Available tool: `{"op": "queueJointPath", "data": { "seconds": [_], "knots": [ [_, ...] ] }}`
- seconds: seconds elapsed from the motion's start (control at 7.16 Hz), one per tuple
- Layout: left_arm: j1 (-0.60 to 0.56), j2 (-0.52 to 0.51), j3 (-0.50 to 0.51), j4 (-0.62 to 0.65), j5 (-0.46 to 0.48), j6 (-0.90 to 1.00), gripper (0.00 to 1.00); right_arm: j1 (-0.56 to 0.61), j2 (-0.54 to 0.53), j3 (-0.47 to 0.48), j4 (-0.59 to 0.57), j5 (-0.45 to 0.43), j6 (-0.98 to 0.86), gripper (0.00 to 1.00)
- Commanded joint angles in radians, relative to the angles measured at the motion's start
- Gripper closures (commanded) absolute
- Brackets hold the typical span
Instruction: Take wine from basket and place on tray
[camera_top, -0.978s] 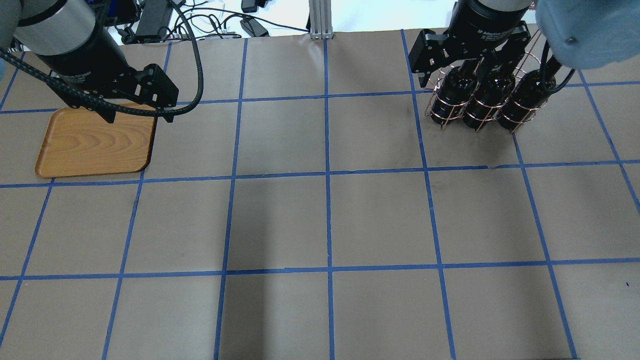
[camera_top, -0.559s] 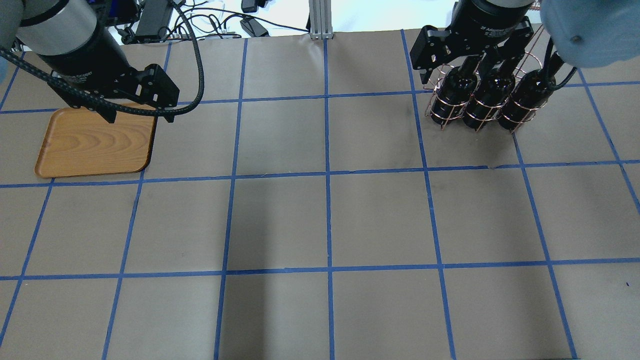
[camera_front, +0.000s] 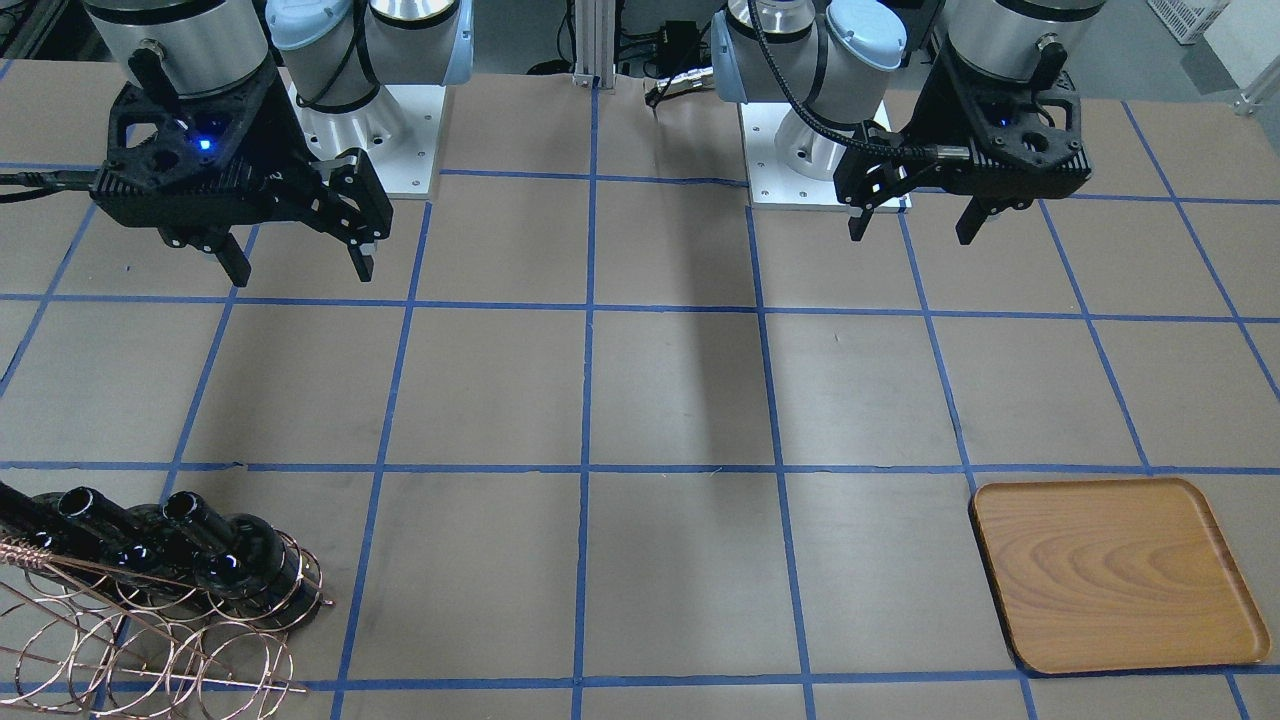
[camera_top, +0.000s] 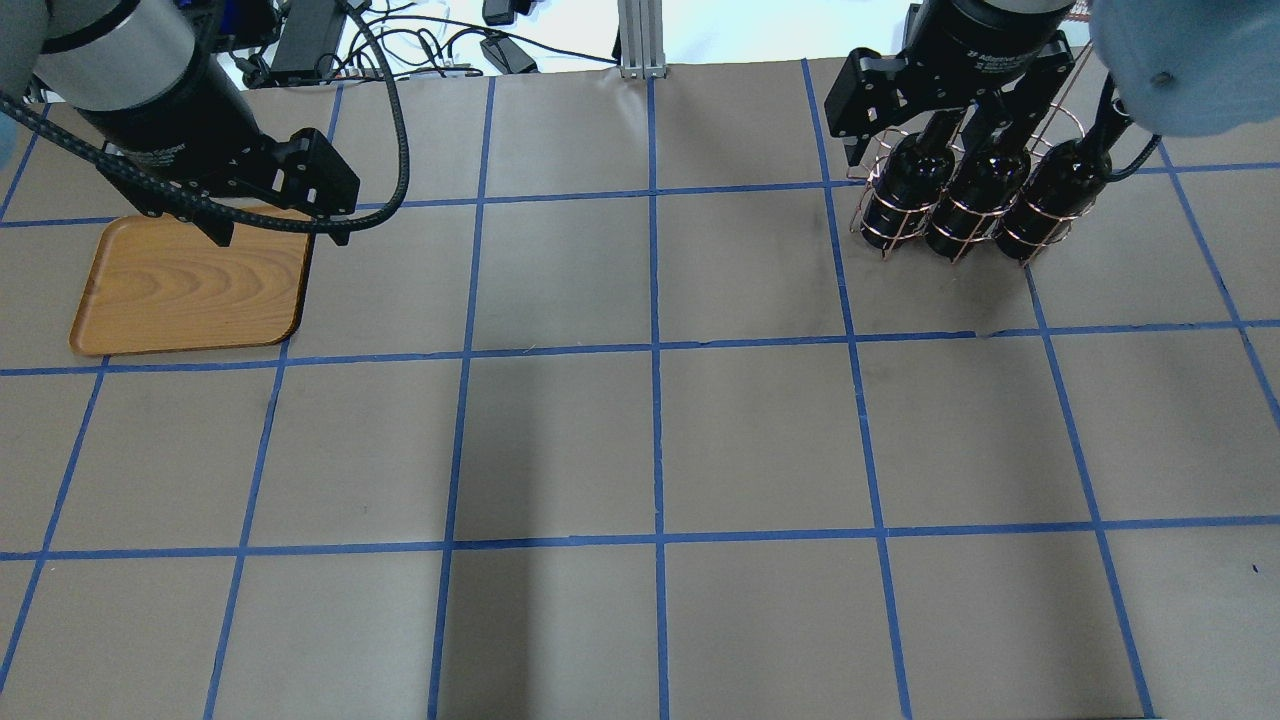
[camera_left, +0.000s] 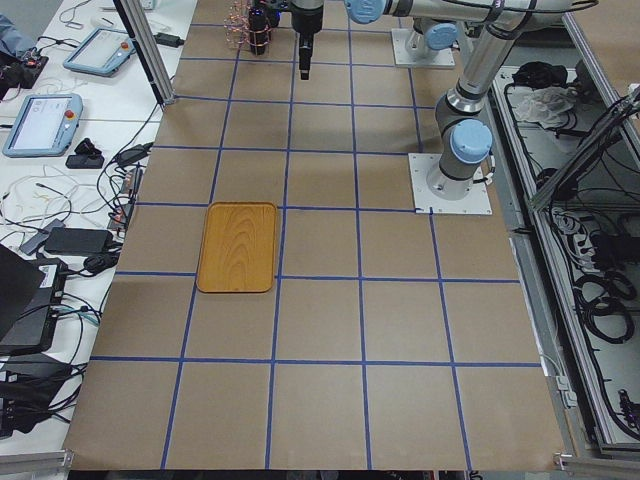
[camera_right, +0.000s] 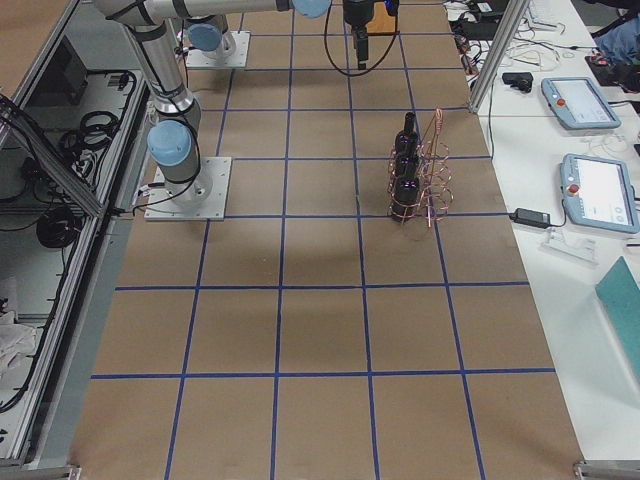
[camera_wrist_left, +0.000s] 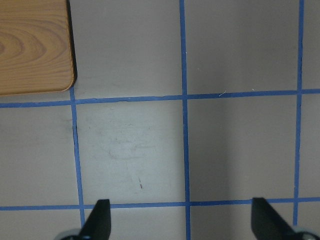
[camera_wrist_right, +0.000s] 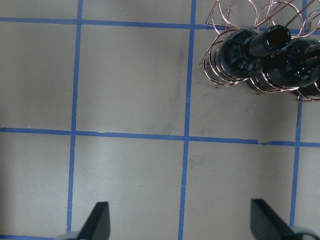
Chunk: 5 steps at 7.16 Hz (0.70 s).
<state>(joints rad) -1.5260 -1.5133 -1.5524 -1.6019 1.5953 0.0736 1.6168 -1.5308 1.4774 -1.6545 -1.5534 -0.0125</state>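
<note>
Three near-black wine bottles (camera_top: 965, 200) lie side by side in the copper wire basket (camera_top: 885, 240) at the far right of the overhead view. They also show in the front view (camera_front: 230, 565) with the basket (camera_front: 150, 640). My right gripper (camera_top: 935, 135) is open and empty, high up on the robot's side of the bottles. In the right wrist view the gripper (camera_wrist_right: 181, 225) is open, with the bottles (camera_wrist_right: 245, 50) at the upper right. The wooden tray (camera_top: 190, 290) lies empty at the far left. My left gripper (camera_top: 278, 237) is open and empty, hovering by the tray's right near corner.
The table is brown paper with a blue tape grid. An aluminium post (camera_top: 640, 40) and cables (camera_top: 400, 40) sit past the far edge. The two arm bases (camera_front: 370, 170) stand on the robot's side. Operator pendants (camera_left: 45, 120) lie on a side bench.
My right gripper has risen a little. It stays open. The left gripper has barely moved.
</note>
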Motion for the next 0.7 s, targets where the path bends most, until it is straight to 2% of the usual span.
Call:
{"op": "queueJointPath", "data": {
  "seconds": [0.0, 0.28, 0.42, 0.56],
  "knots": [
    [0.000, -0.001, 0.000, 0.000, 0.000, 0.000, 0.00, -0.003, 0.001, 0.001, -0.007, 0.006, 0.006, 0.00],
    [0.000, -0.001, -0.002, 0.000, 0.000, -0.002, 0.00, -0.006, 0.001, 0.001, -0.019, 0.007, -0.006, 0.00],
    [0.000, 0.001, -0.002, -0.001, 0.000, 0.000, 0.00, -0.036, 0.004, 0.001, -0.037, 0.012, -0.015, 0.00],
    [0.000, -0.001, -0.002, 0.000, 0.000, -0.002, 0.00, -0.117, 0.004, 0.001, -0.041, 0.018, -0.090, 0.00]
  ]
}}
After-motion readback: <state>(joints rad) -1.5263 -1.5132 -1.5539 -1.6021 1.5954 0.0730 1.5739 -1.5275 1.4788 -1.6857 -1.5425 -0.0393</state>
